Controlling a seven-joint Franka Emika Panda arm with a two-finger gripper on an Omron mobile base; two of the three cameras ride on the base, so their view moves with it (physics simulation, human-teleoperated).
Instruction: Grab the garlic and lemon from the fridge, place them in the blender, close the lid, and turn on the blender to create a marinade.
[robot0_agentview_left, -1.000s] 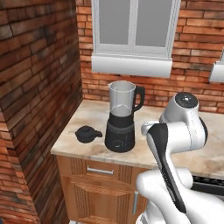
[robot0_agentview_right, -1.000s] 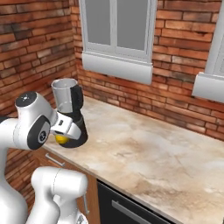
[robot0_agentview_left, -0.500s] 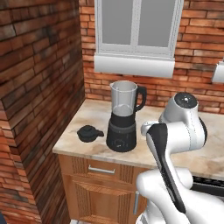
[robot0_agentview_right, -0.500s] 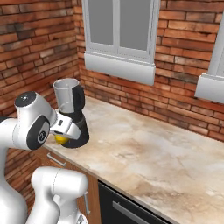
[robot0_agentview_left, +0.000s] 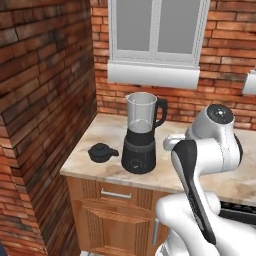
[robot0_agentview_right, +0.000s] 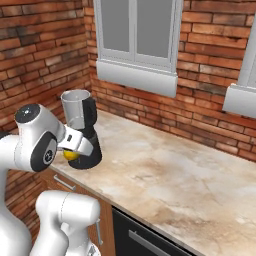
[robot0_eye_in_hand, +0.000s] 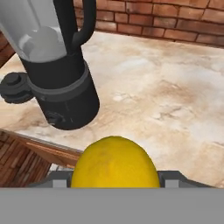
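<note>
A: Now, entry: state of the fingers (robot0_eye_in_hand: 114, 186)?

B: Closed on the lemon (robot0_eye_in_hand: 114, 162). Hand view shows the yellow fruit sitting between them; the tips themselves are mostly hidden behind it. Right base view shows the lemon (robot0_agentview_right: 71, 154) tucked under the hand, just in front of the blender's base.

A: Blender position?

B: Blender (robot0_agentview_left: 141, 133) stands upright on the worktop (robot0_agentview_left: 205, 177), near its left end and closer to the front edge than to the brick back wall. Clear jar seated on the black base, handle turned toward the right and back. Jar mouth is uncovered.

A: Lid?

B: Lid (robot0_agentview_left: 101, 152) lies flat on the worktop to the left of the blender's base, near but apart from it, by the left edge. Knob faces up.

A: Lemon relative to the jar?

B: Below the jar rim, level with the base, over the worktop's front edge. Jar contents: cannot tell.
</note>
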